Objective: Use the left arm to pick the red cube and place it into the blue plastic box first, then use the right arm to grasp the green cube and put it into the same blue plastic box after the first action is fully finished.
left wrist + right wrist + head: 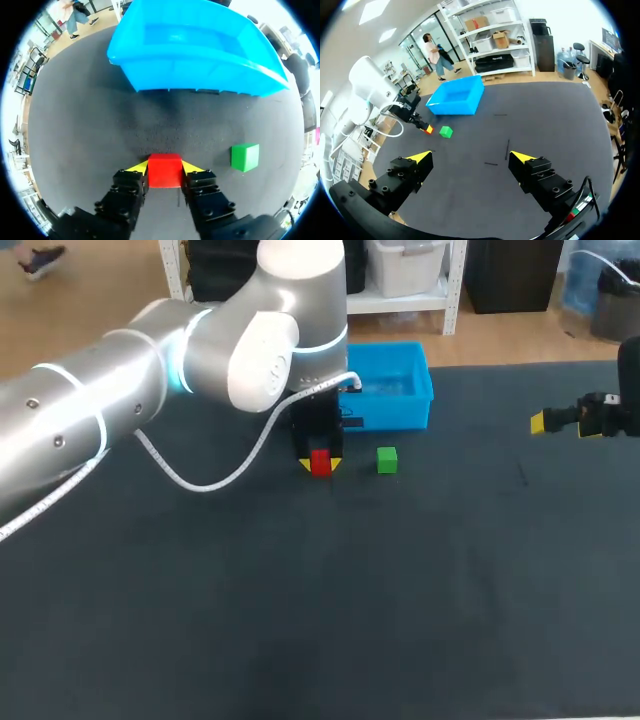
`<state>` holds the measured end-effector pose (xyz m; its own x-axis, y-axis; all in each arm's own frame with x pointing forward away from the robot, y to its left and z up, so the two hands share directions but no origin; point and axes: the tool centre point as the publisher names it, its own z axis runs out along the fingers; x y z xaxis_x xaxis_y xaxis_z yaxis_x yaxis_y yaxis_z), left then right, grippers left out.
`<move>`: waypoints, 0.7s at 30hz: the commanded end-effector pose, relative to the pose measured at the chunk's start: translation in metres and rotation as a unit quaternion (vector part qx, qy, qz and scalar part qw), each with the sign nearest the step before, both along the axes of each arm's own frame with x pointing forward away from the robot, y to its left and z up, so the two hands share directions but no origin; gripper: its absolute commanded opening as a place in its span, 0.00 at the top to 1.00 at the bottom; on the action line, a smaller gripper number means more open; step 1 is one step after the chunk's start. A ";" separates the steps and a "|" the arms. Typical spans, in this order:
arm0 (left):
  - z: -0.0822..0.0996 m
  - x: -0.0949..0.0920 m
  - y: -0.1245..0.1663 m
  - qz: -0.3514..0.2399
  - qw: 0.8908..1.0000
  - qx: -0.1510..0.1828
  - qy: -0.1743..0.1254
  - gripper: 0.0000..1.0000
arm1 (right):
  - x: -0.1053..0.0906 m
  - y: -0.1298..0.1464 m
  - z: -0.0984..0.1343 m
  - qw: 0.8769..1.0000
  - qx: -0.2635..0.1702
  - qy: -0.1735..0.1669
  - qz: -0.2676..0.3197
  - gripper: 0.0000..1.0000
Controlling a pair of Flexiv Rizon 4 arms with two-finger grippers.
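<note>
Clamping smooth red cube (pixel 164 170), seemingly, yellow-tipped fingers (pixel 136 168)

Bright overhead light, soft shadows; 2 wrist views warp, perhaps blurring, at edges.

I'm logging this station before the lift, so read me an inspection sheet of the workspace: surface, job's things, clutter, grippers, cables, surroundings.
Surface: dark table, flat, no spill seen.
Job's things: red cube between the left arm's fingers; green cube free on the table beside it; blue plastic box just behind both, nothing seen inside.
Clutter: nothing seen.
Grippers: left gripper shut on the red cube, a yellow tip against each side; right gripper open and holding nothing, over the table's right side.
Cables: white cable sags in a loop from the left arm, close above the table.
Surroundings: nothing seen reaching over the table.
</note>
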<state>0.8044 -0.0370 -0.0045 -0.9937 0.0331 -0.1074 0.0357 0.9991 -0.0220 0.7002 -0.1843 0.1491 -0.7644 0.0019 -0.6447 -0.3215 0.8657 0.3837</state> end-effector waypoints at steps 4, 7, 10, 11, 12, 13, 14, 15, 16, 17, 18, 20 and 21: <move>0.001 0.002 -0.002 -0.001 1.000 0.001 0.001 1.00 | 0.000 -0.001 0.000 1.000 0.000 0.001 0.001 0.00; 0.000 0.002 -0.002 -0.001 1.000 0.000 0.000 1.00 | 0.000 -0.001 0.000 1.000 0.000 0.001 0.001 0.00; 0.001 0.002 -0.002 -0.002 1.000 0.000 -0.001 1.00 | 0.000 -0.001 0.000 1.000 0.000 0.001 0.001 0.00; 0.001 0.002 -0.002 -0.002 1.000 0.000 -0.002 1.00 | 0.000 -0.001 0.000 1.000 0.000 0.001 0.001 0.00; 0.002 0.002 -0.003 -0.003 1.000 0.000 -0.002 1.00 | 0.000 -0.001 0.000 1.000 0.000 0.001 0.001 0.00; 0.003 0.002 -0.003 -0.004 1.000 0.000 -0.002 1.00 | 0.000 -0.001 0.000 1.000 0.000 0.001 0.001 0.00; 0.006 0.002 -0.003 -0.005 1.000 0.000 -0.004 1.00 | 0.000 -0.001 0.000 1.000 0.000 0.001 0.001 0.00; 0.009 0.002 -0.004 -0.007 1.000 -0.002 -0.006 1.00 | 0.000 -0.001 0.000 1.000 0.000 0.001 0.001 0.00; 0.015 0.002 -0.004 -0.010 1.000 -0.002 -0.008 1.00 | 0.000 -0.001 0.000 1.000 0.000 0.001 0.001 0.00; 0.020 0.002 -0.005 -0.013 1.000 -0.002 -0.012 1.00 | 0.000 -0.001 0.000 1.000 0.000 0.001 0.001 0.00; 0.025 0.003 -0.005 -0.016 1.000 -0.001 -0.014 1.00 | 0.000 -0.001 0.000 1.000 0.000 0.001 0.001 0.00; 0.038 0.003 -0.006 -0.022 1.000 0.005 -0.021 1.00 | 0.000 -0.001 0.000 1.000 0.000 0.001 0.001 0.00; 0.044 0.004 -0.006 -0.023 0.999 0.007 -0.026 1.00 | 0.000 -0.001 0.000 1.000 0.000 0.001 0.001 0.00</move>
<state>0.8134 -0.0430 0.0215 -0.9854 0.0780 -0.1511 0.0818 0.9965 -0.0186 0.7002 -0.1843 0.1491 -0.7644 0.0019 -0.6447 -0.3215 0.8657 0.3837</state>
